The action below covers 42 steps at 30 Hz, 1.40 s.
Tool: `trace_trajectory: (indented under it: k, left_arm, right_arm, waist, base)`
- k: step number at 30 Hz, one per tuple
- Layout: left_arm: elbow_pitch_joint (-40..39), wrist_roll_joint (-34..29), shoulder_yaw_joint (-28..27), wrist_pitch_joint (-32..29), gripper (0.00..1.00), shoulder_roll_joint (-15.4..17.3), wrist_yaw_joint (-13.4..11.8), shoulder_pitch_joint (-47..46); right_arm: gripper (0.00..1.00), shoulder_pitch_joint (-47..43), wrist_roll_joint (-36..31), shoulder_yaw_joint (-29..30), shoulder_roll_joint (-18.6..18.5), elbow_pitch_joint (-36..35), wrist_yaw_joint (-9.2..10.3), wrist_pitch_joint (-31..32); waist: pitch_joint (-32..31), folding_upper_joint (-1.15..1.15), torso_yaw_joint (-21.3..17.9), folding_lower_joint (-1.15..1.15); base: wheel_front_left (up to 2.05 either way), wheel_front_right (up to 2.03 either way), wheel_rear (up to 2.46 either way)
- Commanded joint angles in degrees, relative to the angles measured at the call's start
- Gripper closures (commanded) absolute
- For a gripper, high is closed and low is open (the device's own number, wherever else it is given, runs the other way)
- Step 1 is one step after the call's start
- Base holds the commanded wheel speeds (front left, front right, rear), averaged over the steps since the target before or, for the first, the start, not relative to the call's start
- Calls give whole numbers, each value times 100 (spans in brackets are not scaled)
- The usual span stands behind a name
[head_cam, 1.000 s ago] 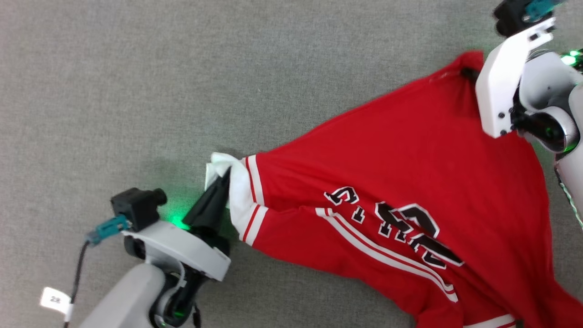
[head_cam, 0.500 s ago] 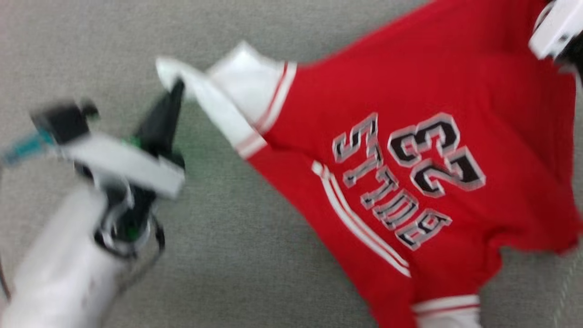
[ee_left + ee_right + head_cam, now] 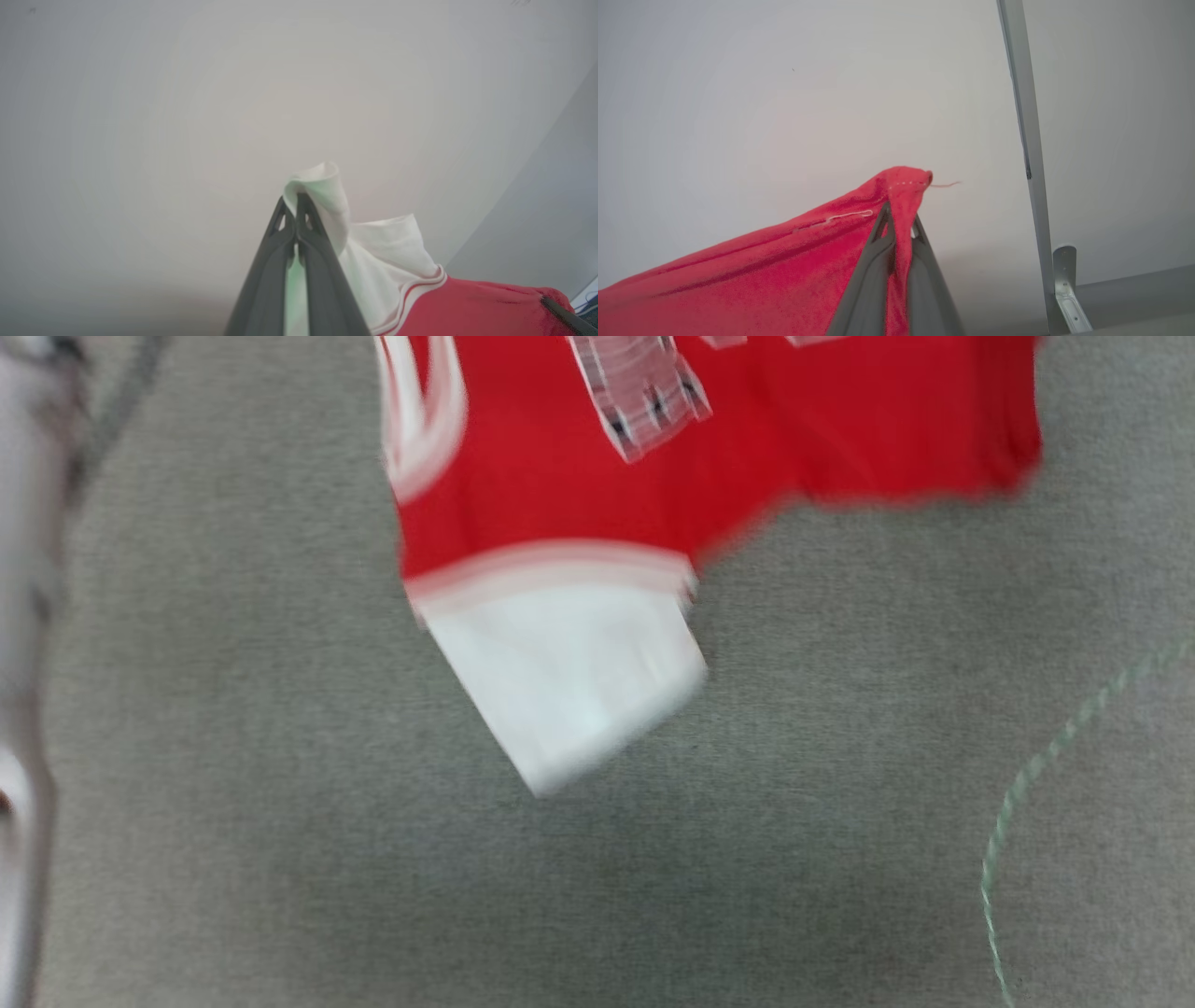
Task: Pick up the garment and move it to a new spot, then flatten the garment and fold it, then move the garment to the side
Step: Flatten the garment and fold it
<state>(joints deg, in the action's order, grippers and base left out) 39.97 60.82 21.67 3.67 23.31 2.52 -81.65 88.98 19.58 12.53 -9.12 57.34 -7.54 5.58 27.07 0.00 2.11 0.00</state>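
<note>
Left tool (image 3: 295, 203) clamped on white sleeve of garment (image 3: 387, 256); right tool (image 3: 900, 220) clamped on red corner; cloth seemingly hanging above carpet (image 3: 280, 821).

garment (image 3: 794, 448): red body, white panel at centre of head view, red/white stripe trim btwn them. Lettering at top edge blk w/ white outline, blurred. Carpet (image 3: 280, 859) plain grey. Cable (image 3: 1013, 793) lower right: pale green, twisted. Left gripper (image 3: 295, 199) + right gripper (image 3: 900, 213): both dark grey. Wall (image 3: 140, 93) off-white.
</note>
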Motion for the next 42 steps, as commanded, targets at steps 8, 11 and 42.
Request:
trace_trajectory:
  k: [8, 11, 42]
  left_arm:
    - [1282, -120, -373, 834, 100, -24, 161, -1789]
    - [1640, -33, -410, 851, 100, -126, 285, -2022]
    - [-2587, 1812, 350, 903, 100, 474, 396, 5146]
  right_arm:
    - [100, 1105, -317, 213, 134, 451, 11, -689]
    - [100, 1249, -341, 177, 141, 680, 11, -725]
    - [100, -4931, 2457, -2098, -1035, -3561, 9, 1173]
  waist:
    - [110, 0, -331, 0]
    - [63, 0, -339, 0]
    - [-798, 0, -73, 0]
  base:
    - [0, 0, 0]
    - [0, 0, 0]
    - [0, 0, 0]
